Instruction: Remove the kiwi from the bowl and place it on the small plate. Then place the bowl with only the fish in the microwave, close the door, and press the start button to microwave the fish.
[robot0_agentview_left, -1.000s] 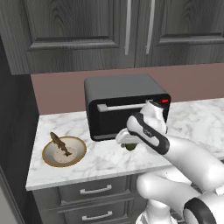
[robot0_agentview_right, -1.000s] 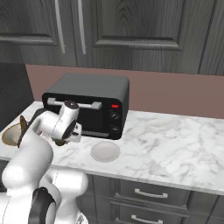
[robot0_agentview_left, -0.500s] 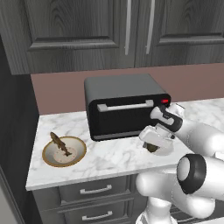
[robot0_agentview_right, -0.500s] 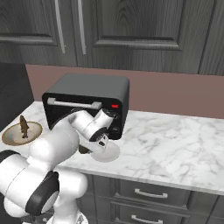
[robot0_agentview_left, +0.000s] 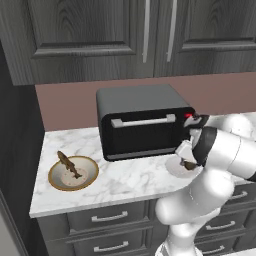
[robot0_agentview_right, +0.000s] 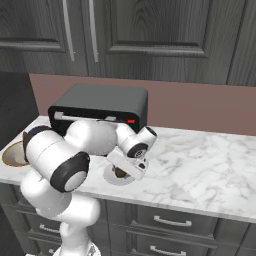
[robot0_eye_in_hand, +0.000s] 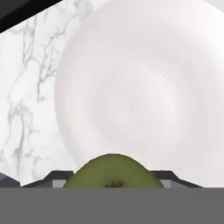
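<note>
**Mia:** Kiwi (robot0_eye_in_hand: 113, 170)! I see it right at the bottom of the hand view. It is green and round. Where is the claw?

**Ben:** The claw (robot0_eye_in_hand: 113, 177) is right there with it. The kiwi sits between the two dark tips, one on each side. The claw is closed on the kiwi and has hold of it.

**Mia:** What is the big white thing under it?

**Ben:** That is the small plate (robot0_eye_in_hand: 148, 87). The kiwi hangs just over the middle of it. I cannot tell if the kiwi touches the plate.

**Mia:** Can you see it from the side too?

**Ben:** Yes. In the right base view the claw (robot0_agentview_right: 121, 171) points down at the small plate (robot0_agentview_right: 111, 178), and a little dark bit of kiwi (robot0_agentview_right: 120, 173) peeks out under it. In the left base view the kiwi (robot0_agentview_left: 189, 164) is a small brown spot over the plate (robot0_agentview_left: 175, 170).

**Mia:** Where is the plate?

**Ben:** On the marble worktop (robot0_agentview_left: 125, 180), just in front of the black microwave (robot0_agentview_left: 142, 125). The microwave door is shut.

**Mia:** And the bowl?

**Ben:** The bowl (robot0_agentview_left: 73, 173) is well apart from the claw, far over on the left end of the worktop. The fish (robot0_agentview_left: 66, 162) is in it, leaning up on the rim.

**Mia:** What is up high?

**Ben:** Dark cabinets (robot0_agentview_right: 150, 30) hang over the worktop, and drawers (robot0_agentview_left: 107, 217) sit under it.
</note>
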